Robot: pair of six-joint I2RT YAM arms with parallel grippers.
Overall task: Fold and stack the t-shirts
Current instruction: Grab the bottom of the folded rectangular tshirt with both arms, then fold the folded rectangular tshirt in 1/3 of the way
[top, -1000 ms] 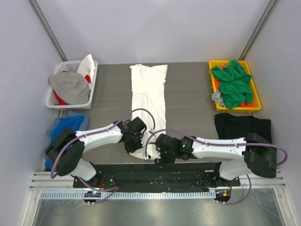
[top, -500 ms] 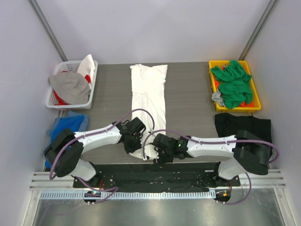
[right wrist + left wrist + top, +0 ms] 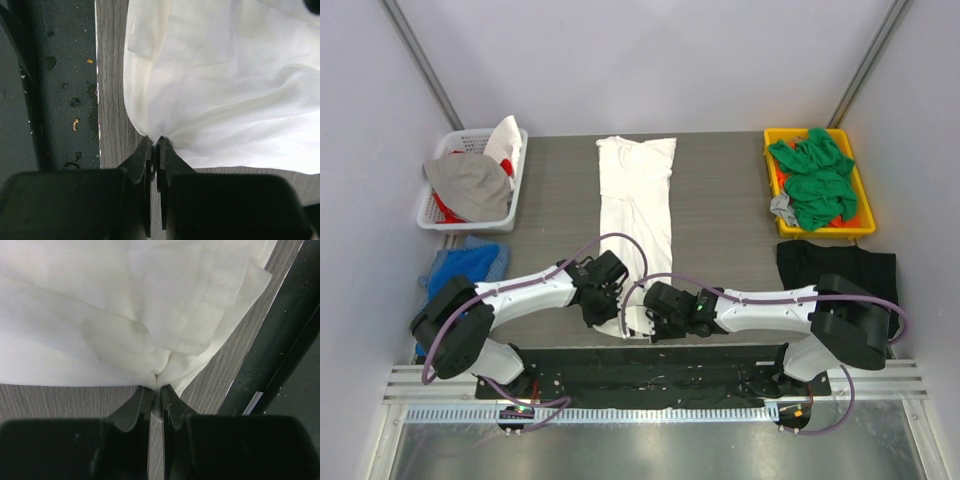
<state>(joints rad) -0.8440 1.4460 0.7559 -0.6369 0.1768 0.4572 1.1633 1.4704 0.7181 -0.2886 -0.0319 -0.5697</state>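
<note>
Pinching the shirt (image 3: 638, 200) hem, narrow, with left end effector (image 3: 156, 388) and right end effector (image 3: 154, 142) side by side; long cloth ahead, likely for folding forward evenly.

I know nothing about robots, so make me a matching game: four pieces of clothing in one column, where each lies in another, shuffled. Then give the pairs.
1. white t-shirt
2. green t-shirt
3. black t-shirt
4. grey garment

A. in the yellow tray
B. in the white basket
C. laid long down the middle of the table
D. flat on the right, just nearer the arms than the yellow tray

Pairs: 1-C, 2-A, 3-D, 4-B
</note>
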